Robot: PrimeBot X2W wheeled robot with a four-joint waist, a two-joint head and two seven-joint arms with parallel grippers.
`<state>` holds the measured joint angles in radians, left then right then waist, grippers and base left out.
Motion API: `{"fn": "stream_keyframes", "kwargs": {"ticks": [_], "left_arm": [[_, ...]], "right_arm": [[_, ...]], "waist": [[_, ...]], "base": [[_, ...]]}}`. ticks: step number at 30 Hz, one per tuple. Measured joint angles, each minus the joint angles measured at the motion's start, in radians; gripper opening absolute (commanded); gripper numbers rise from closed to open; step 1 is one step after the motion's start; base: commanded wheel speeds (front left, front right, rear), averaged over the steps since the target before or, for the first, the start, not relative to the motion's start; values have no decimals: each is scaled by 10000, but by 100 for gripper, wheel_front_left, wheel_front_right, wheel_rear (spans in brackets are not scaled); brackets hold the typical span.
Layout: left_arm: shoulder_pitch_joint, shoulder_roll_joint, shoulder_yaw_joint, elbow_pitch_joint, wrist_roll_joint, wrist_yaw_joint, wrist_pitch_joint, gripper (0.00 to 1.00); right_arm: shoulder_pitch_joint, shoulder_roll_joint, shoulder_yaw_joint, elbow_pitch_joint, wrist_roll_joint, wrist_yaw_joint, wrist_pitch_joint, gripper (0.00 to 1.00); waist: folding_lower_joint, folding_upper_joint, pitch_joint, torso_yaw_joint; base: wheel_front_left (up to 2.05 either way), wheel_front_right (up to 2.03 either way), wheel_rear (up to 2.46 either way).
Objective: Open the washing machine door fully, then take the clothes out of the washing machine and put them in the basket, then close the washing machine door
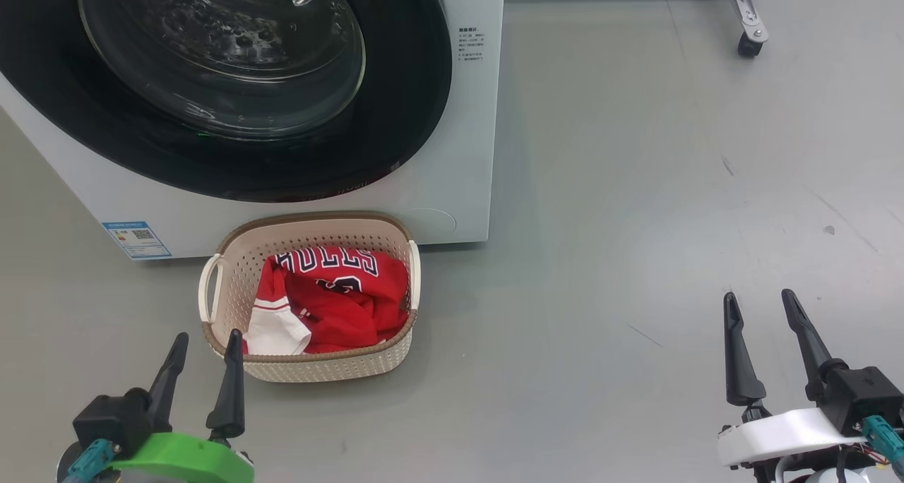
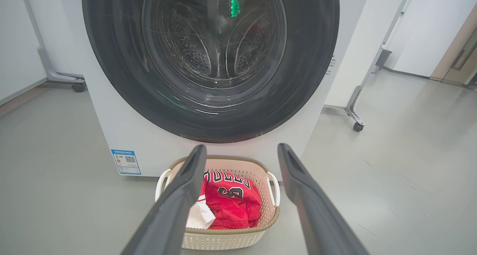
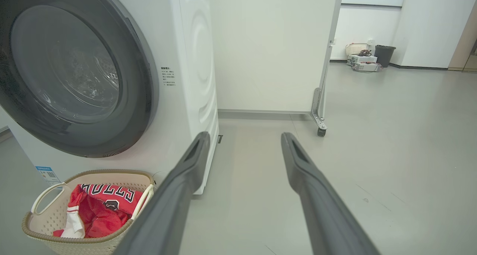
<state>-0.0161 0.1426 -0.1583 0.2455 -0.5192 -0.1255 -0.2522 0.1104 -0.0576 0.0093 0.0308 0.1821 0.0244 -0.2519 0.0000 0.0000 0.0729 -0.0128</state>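
The washing machine (image 1: 462, 151) stands white on the floor, and its door (image 1: 395, 116), black-rimmed with a glass bowl, lies flat against the front. Through the glass in the left wrist view the steel drum (image 2: 212, 50) shows. In front of it sits the cream basket (image 1: 311, 366) holding the clothes (image 1: 332, 299), a red "BULLS" jersey with a white panel. My left gripper (image 1: 208, 338) is open at the basket's near left corner, empty. My right gripper (image 1: 763, 299) is open far to the right over bare floor, empty.
A wheeled frame leg with a caster (image 1: 748, 42) stands behind and to the right of the washer. White partition panels (image 3: 272, 50) stand beyond. A dark bin (image 3: 384, 55) and boxes sit far off by the wall. Grey floor (image 1: 635, 222) spreads right of the washer.
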Motion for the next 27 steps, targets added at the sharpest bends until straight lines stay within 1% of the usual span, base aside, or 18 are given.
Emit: {"fn": "stream_keyframes", "kwargs": {"ticks": [13,14,18,21,27], "left_arm": [[0,0,-35,36,-46,0,0,100],[0,4,-58,33,-61,0,0,0],[54,-174,-132,393,-61,0,46,0],[151,-251,-144,405,-136,0,48,0],[159,-268,-94,378,-773,0,157,0]], "right_arm": [[-1,21,-15,27,-75,56,-2,100],[-1,21,-15,27,-75,92,-2,0],[72,142,19,420,-71,90,13,0],[145,176,31,510,38,88,13,0],[147,176,67,516,608,100,59,0]], "waist": [[0,0,-48,12],[0,0,-50,11],[0,1,-51,11],[0,0,-57,9],[0,0,-107,14]], "base": [[0,0,0],[0,0,0],[0,0,0],[0,0,0],[0,0,0]]}}
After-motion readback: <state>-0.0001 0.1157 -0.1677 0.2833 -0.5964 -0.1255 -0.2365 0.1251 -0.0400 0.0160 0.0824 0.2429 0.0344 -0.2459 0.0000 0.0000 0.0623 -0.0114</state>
